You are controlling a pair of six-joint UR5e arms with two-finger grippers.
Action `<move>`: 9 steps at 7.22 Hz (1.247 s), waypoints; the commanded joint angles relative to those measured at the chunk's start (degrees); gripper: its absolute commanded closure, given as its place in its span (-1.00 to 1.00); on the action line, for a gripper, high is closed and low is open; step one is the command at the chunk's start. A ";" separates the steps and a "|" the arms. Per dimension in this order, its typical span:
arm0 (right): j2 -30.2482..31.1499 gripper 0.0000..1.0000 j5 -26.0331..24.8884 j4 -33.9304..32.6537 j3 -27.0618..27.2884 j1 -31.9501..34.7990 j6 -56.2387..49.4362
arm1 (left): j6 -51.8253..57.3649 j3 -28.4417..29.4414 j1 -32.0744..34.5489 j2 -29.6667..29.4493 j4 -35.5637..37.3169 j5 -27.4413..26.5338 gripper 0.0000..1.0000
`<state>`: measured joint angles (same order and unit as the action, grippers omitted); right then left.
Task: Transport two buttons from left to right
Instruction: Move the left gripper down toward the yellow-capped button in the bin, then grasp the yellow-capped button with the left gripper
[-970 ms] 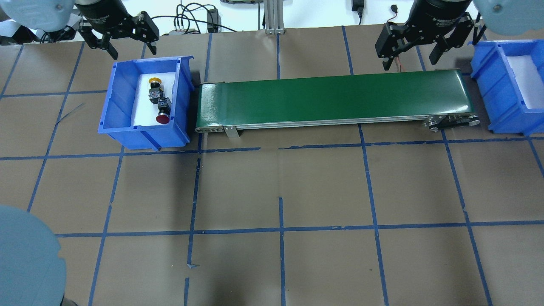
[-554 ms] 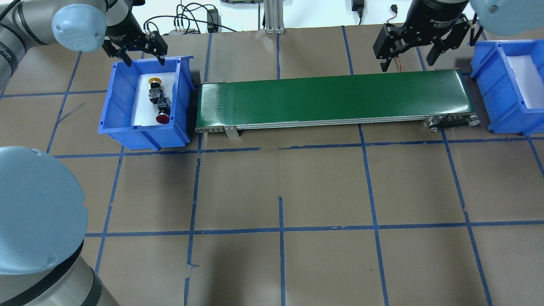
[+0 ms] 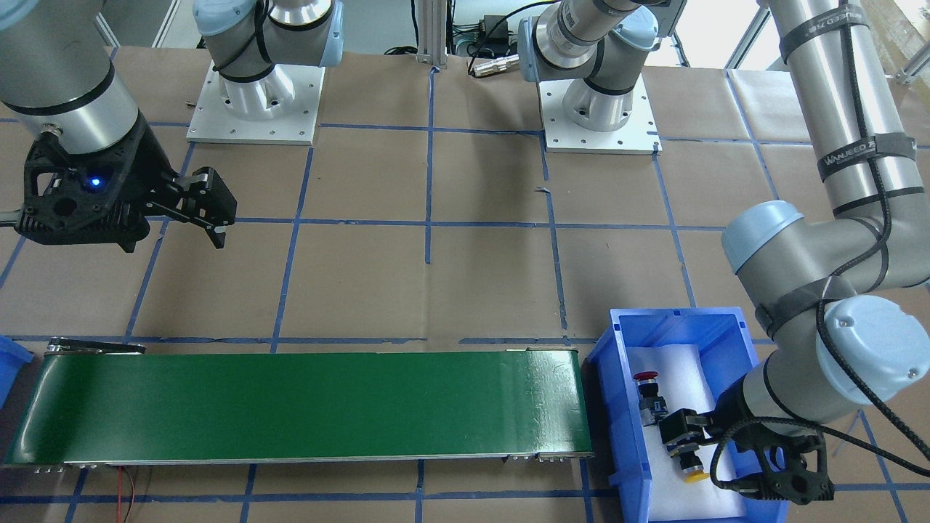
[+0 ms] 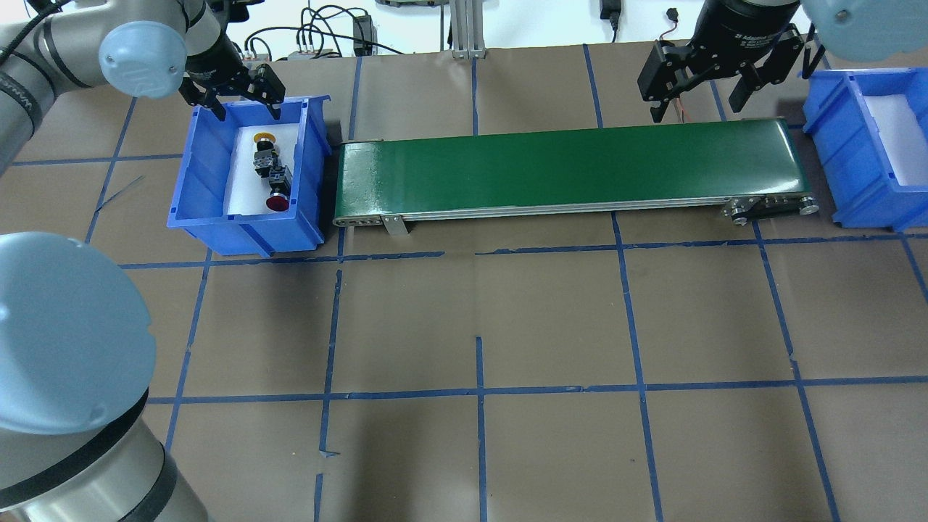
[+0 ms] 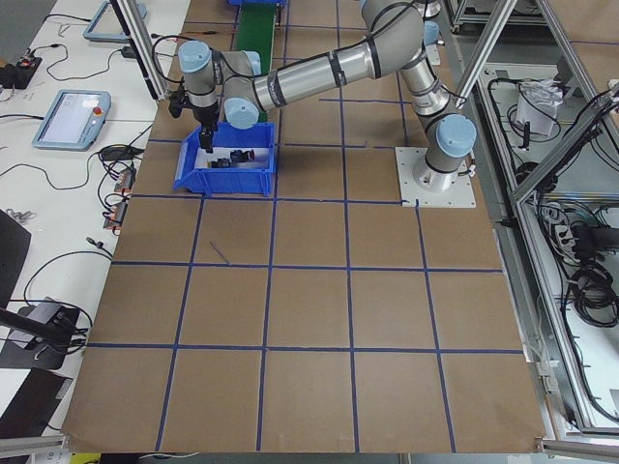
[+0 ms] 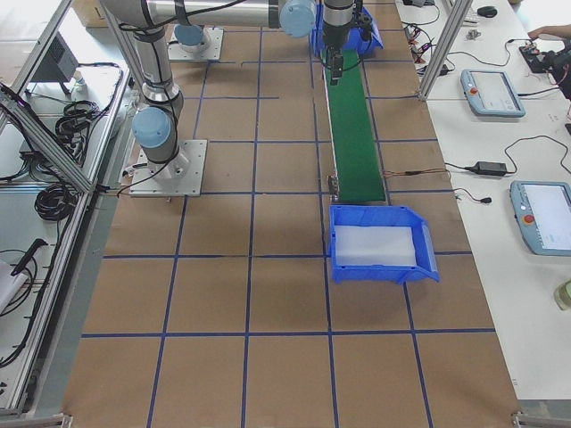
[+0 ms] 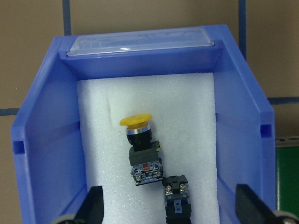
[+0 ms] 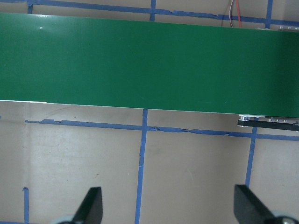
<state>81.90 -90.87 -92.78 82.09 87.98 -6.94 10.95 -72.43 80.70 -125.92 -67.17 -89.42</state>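
The yellow-capped button and the red mushroom-capped button lie end to end on white foam in the left blue bin. In the left wrist view the yellow button is in the middle, and only the red button's black body shows at the bottom edge. My left gripper is open and empty over the bin's far end, just beyond the yellow button. My right gripper is open and empty above the far side of the green conveyor's right end.
A second blue bin with white foam stands off the conveyor's right end. The conveyor runs between the two bins. The left arm's elbow fills the overhead view's lower left. Cables lie past the table's far edge.
My left gripper has come down from the back left to the far end of the left bin. It has stayed open. The right gripper has hardly moved.
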 commanded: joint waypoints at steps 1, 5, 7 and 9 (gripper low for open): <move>0.19 -1.00 -0.01 0.05 0.00 0.00 0.00 | 0.04 0.00 -0.01 -3.00 3.52 1.35 -1.00; 0.19 -1.00 -0.09 0.05 0.00 0.00 0.00 | 0.22 -1.23 -0.28 -4.60 4.24 1.09 -1.00; 0.10 -1.00 -0.10 -0.04 0.00 0.00 0.00 | 0.39 -1.23 -1.16 -5.30 4.24 1.26 -1.00; 0.01 -1.00 -0.10 0.05 0.00 0.00 0.00 | 0.39 -1.23 -1.25 -5.48 4.24 1.35 -0.79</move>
<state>81.98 -90.97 -92.75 82.09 87.98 -6.94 11.33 -73.64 79.54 -131.24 -62.93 -88.10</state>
